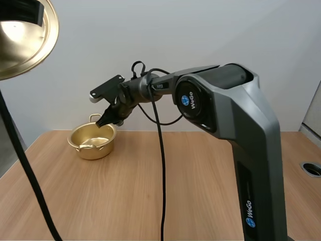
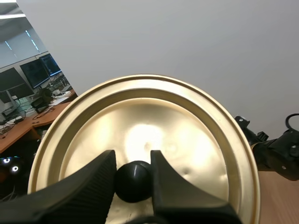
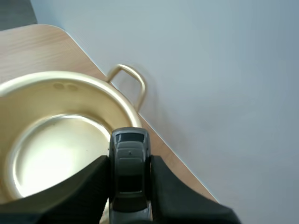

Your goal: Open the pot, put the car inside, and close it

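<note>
The gold pot (image 1: pixel 93 142) stands open at the table's far left, its inside bare (image 3: pixel 56 154). My right gripper (image 1: pixel 106 120) hovers just above the pot's far right rim, shut on a small grey toy car (image 3: pixel 129 172) pinched between its tips, nose toward the pot's handle (image 3: pixel 131 79). The gold lid (image 1: pixel 22 35) is held high in the air at the left. In the left wrist view my left gripper (image 2: pixel 133 175) is shut on the lid's black knob (image 2: pixel 133 181), the lid's top face (image 2: pixel 149 135) turned toward the camera.
The wooden table (image 1: pixel 150 201) spreads wide in front of and to the right of the pot. A round grommet hole (image 1: pixel 312 168) sits at its right edge. A pale wall rises right behind the pot.
</note>
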Robot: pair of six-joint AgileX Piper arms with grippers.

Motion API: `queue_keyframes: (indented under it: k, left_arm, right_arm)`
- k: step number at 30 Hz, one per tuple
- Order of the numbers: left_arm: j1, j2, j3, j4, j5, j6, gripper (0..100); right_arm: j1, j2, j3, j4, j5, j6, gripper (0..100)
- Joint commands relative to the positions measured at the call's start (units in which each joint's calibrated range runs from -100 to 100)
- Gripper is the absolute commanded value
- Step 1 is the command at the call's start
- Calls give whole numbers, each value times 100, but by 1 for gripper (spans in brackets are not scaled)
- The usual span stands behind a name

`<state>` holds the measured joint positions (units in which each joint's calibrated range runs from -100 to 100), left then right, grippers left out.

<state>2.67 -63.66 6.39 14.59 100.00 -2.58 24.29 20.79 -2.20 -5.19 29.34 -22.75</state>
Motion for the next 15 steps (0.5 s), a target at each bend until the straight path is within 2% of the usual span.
queue_keyframes:
  k: [1, 7, 11, 15]
  left_arm:
    - [3, -5, -7, 9, 0, 4, 0]
    - [3, -5, -7, 22, 0, 4, 0]
    - [3, -5, -7, 22, 0, 4, 0]
    - [3, -5, -7, 22, 0, 4, 0]
  right_arm:
    - [139, 179, -175, -16, 7, -5, 0]
    - [416, 427, -324, -383, -249, -5, 0]
    - [462, 673, -346, -499, -627, -5, 0]
    - [461, 1097, -706, -499, -407, -5, 0]
